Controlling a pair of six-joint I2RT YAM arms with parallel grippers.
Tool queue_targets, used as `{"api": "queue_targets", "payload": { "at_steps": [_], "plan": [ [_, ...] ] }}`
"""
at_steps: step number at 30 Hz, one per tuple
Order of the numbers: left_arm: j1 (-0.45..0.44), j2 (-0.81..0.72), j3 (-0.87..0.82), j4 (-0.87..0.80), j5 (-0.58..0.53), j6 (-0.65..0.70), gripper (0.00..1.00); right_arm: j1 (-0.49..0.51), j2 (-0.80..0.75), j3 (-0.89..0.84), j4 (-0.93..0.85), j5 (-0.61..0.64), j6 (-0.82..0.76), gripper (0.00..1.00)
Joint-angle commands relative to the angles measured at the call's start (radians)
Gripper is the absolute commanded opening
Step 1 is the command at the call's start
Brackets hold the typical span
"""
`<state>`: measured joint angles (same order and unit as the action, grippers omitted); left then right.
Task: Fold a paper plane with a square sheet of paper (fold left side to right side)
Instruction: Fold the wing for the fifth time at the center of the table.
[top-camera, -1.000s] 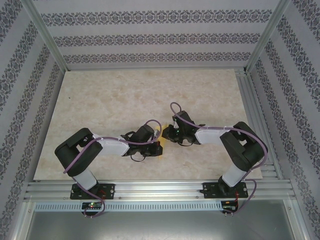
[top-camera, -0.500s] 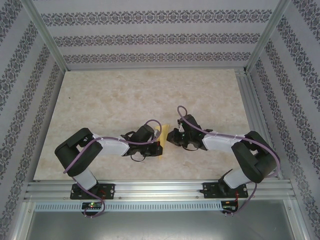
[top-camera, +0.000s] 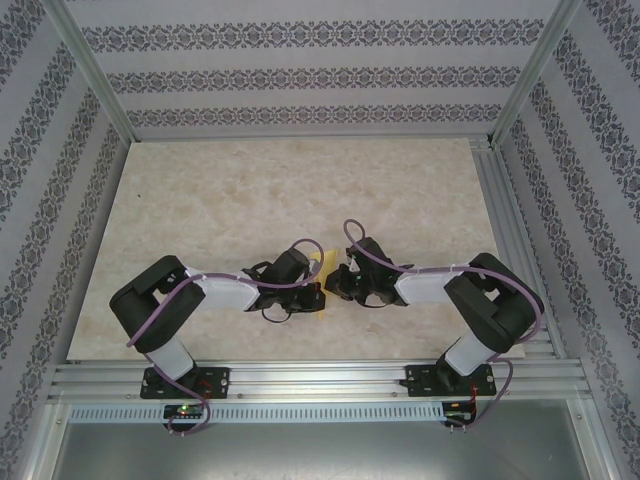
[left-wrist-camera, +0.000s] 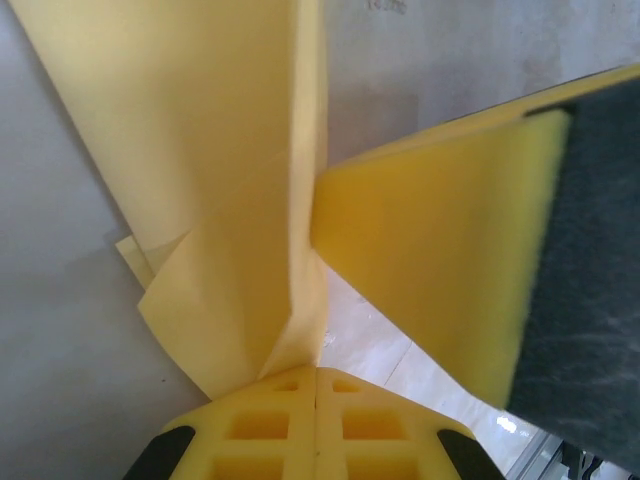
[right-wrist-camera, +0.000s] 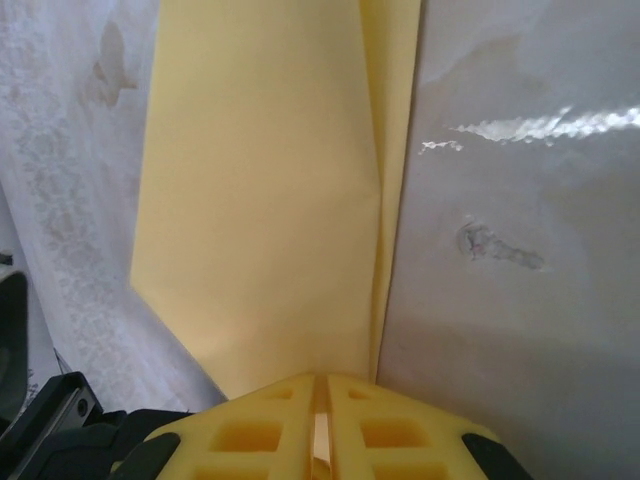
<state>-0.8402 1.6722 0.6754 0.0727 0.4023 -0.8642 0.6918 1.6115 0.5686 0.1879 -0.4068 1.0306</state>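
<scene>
At table (top-camera: 250, 190) centre: L end effector (left-wrist-camera: 316, 372) pinches paper plane (left-wrist-camera: 230, 180); R end effector (right-wrist-camera: 320, 385) too.

matt paper plane (right-wrist-camera: 270, 200), seemingly glossy table (right-wrist-camera: 520, 300)

Two arms: left arm (top-camera: 215, 290), right arm (top-camera: 440, 285). Two hands: left hand (top-camera: 314, 284), right hand (top-camera: 340, 281). One paper (top-camera: 321, 265), yellow, folded. One tabletop (top-camera: 250, 190). Two purple cables (top-camera: 300, 245), one per arm. Three patterned walls (top-camera: 300, 75). Two metal posts (top-camera: 90, 70). Two base plates (top-camera: 185, 382).
</scene>
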Motion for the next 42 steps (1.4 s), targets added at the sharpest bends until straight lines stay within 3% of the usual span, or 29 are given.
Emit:
{"api": "queue_targets", "payload": {
  "at_steps": [1,10,42],
  "plan": [
    [-0.013,0.027,-0.001,-0.074,-0.025,0.03,0.0,-0.003,0.037,0.054,-0.003,0.004,-0.028,0.12],
    [-0.014,0.022,-0.01,-0.071,-0.024,0.029,0.0,-0.042,0.074,0.102,-0.083,0.057,-0.109,0.12],
    [-0.026,0.014,-0.02,-0.071,-0.024,0.025,0.0,-0.2,0.305,0.389,-0.187,0.068,-0.344,0.12]
  ]
}}
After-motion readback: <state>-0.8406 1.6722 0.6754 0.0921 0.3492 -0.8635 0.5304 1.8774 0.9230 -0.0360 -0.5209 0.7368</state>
